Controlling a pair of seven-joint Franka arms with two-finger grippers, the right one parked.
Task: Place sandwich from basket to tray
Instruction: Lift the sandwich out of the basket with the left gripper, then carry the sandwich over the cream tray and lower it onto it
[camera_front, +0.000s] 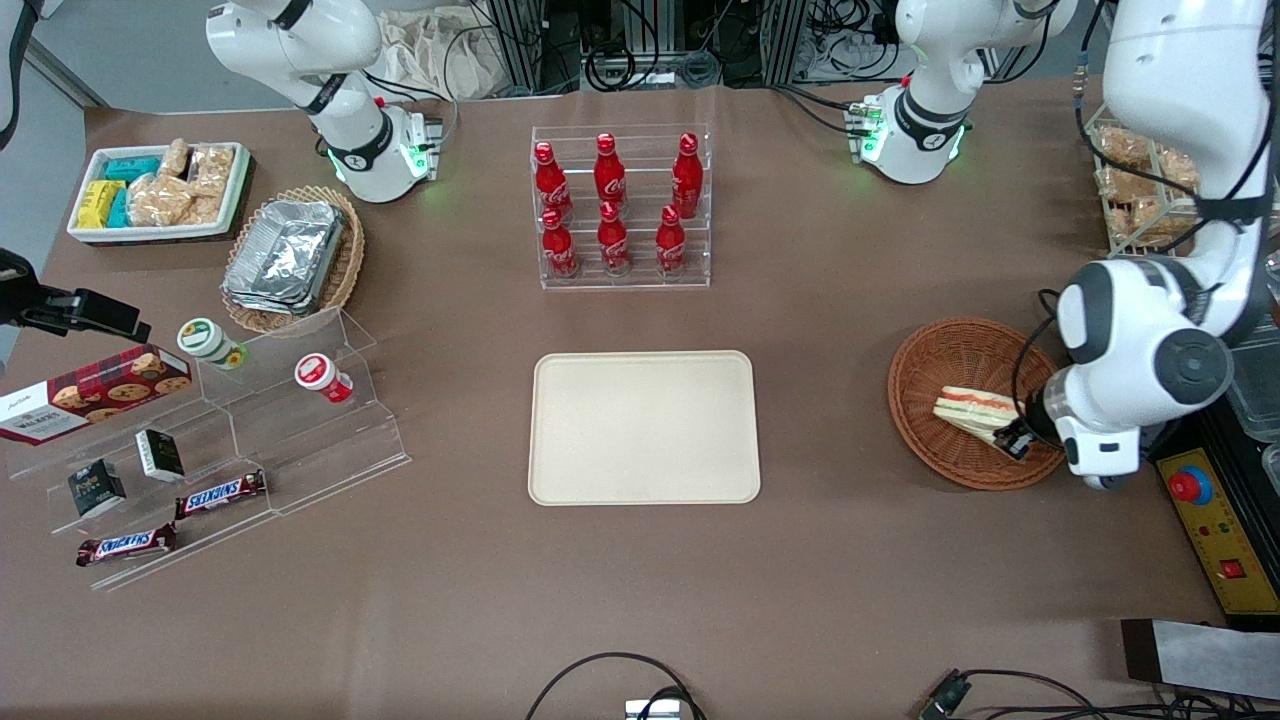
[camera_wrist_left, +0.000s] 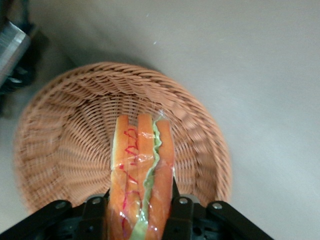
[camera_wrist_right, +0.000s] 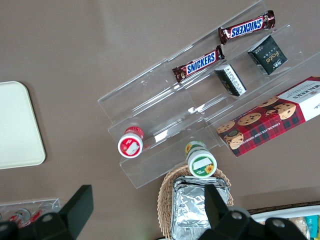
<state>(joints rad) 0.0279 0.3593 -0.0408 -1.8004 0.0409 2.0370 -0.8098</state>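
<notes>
The left arm's claw was clamped on the triangular white-bread sandwich inside the round reddish-brown wicker basket. The flat cream-beige rectangular tray lay well apart on the brown bench.

place: robot lab | cues: cable tangle; emergency-stop box; brown-covered table; gripper over it

SNICKERS: 2 bars | WALKERS: cookie box | Coca-Cola: bottles
</notes>
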